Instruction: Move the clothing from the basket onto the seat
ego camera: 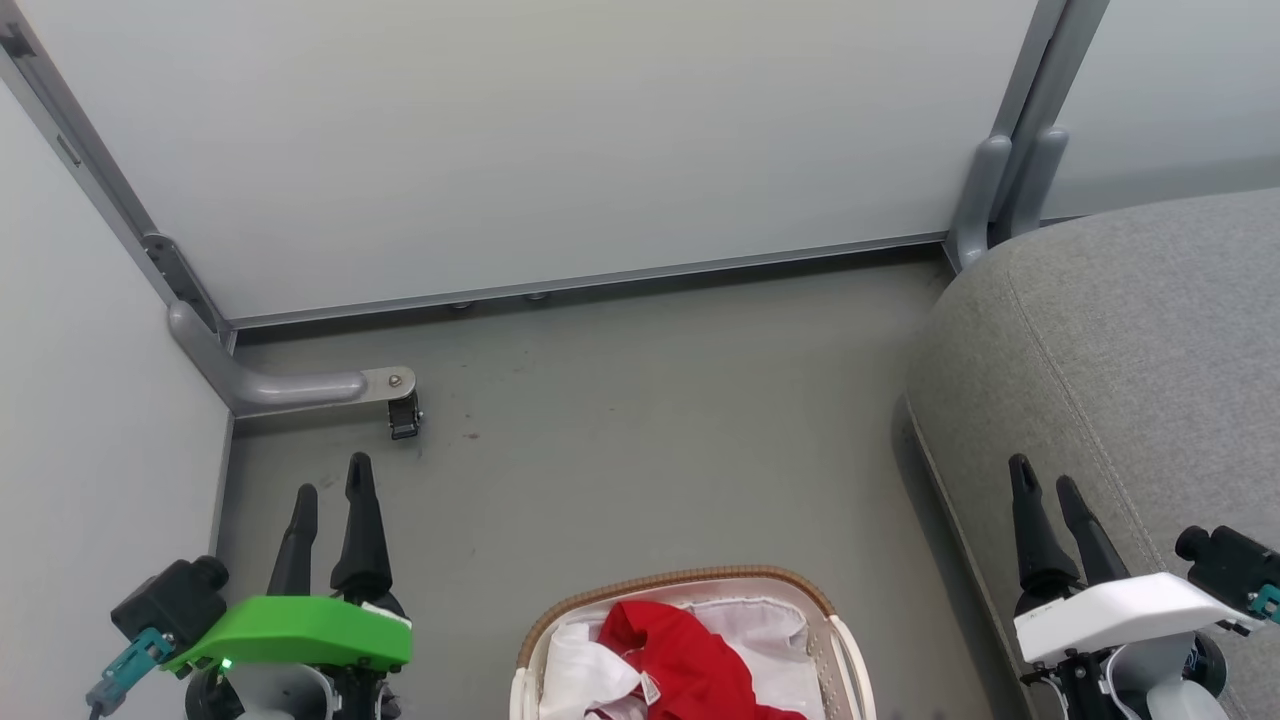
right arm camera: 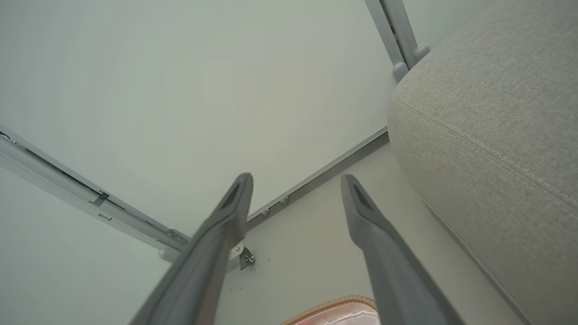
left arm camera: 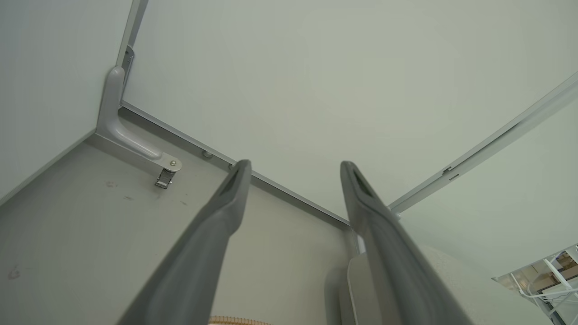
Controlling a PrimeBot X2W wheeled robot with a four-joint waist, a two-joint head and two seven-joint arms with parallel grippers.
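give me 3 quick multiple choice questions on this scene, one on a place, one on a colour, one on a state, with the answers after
1. On which side of the basket does the seat stand?
A) the robot's left
B) the robot's right
C) underneath it

2. What colour is the clothing in the basket?
A) blue
B) red
C) yellow

3. How do the left gripper and the right gripper stand?
A) both open, holding nothing
B) left shut on the clothing
C) right shut on the basket

Answers:
1 B: in the head view the seat is at the right and the basket at bottom centre.
2 B: red fabric lies on the white lining.
3 A: in each wrist view the jaws are spread apart with nothing between them.
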